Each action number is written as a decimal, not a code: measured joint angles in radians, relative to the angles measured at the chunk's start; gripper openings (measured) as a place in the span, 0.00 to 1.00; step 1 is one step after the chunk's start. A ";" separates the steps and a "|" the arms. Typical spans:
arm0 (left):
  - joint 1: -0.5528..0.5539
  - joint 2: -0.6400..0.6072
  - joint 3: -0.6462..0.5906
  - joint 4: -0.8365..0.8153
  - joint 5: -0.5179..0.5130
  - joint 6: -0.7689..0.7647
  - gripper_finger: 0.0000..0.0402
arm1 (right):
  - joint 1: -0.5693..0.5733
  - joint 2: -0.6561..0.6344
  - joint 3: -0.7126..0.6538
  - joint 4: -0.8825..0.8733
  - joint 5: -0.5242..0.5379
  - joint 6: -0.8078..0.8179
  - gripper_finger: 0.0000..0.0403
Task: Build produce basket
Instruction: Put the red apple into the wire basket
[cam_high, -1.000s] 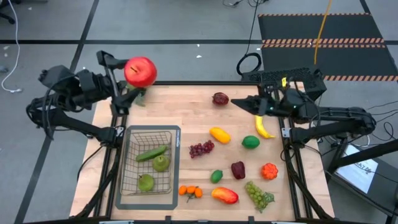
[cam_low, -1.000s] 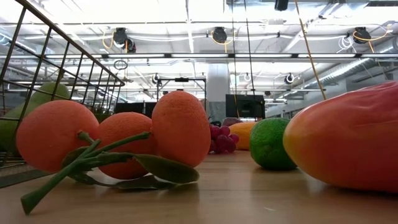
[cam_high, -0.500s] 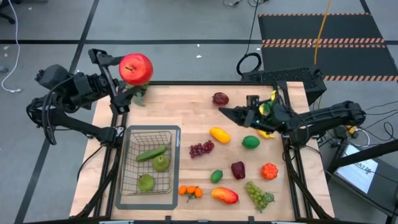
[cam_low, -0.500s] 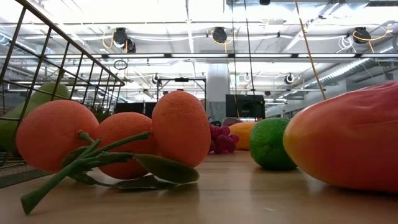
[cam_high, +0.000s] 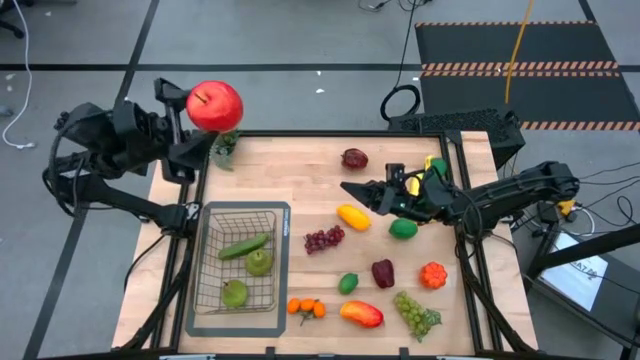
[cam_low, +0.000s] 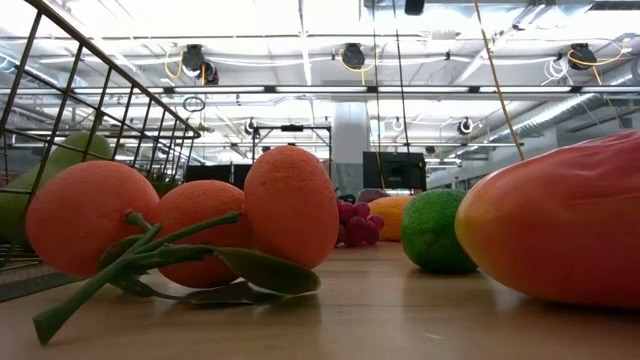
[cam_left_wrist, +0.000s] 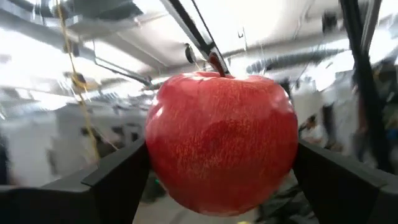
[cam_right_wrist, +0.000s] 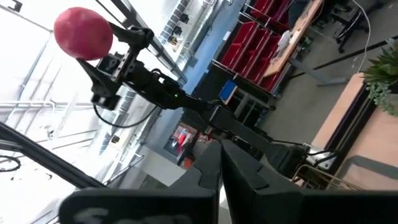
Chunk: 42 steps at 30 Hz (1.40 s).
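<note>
My left gripper (cam_high: 197, 118) is raised over the table's far left corner and is shut on a red apple (cam_high: 215, 105), which fills the left wrist view (cam_left_wrist: 221, 140). My right gripper (cam_high: 347, 188) is shut and empty. It hangs above the table's middle, just beyond a yellow mango (cam_high: 352, 216). The wire basket (cam_high: 212, 262) lies on a grey mat at the near left and holds a cucumber (cam_high: 244, 246) and two green pears (cam_high: 259, 262). Purple grapes (cam_high: 323, 239), limes (cam_high: 403, 228), oranges (cam_high: 306, 308) and green grapes (cam_high: 415, 312) lie on the table. My left gripper pinches the apple by its two opposite sides (cam_left_wrist: 155, 158) between its two fingers (cam_left_wrist: 118, 177). The fingers come from the table's left side, slanting upward. The apple is lifted clear of the table, its stem end up.
A leafy sprig (cam_high: 224, 148) stands below the apple at the far left corner. A dark red fruit (cam_high: 354, 158) lies at the far middle, and a red-orange mango (cam_high: 361, 314) lies near the front edge. The low view shows the oranges (cam_low: 180, 225) close up.
My right gripper has gone from the table's far right toward its middle, out over the produce to just beyond the yellow mango. My left gripper has stayed raised with the apple.
</note>
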 joint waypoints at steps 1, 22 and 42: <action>0.000 0.000 0.000 -0.001 0.000 -0.056 0.91 | -0.002 0.000 0.000 -0.001 -0.003 -0.004 0.02; 0.000 0.000 0.000 0.000 0.009 -0.862 0.91 | -0.006 0.000 0.000 -0.011 -0.263 -0.038 0.02; 0.000 0.057 -0.001 0.001 0.011 -1.433 0.91 | 0.021 0.000 -0.013 -0.034 -0.461 -0.213 0.02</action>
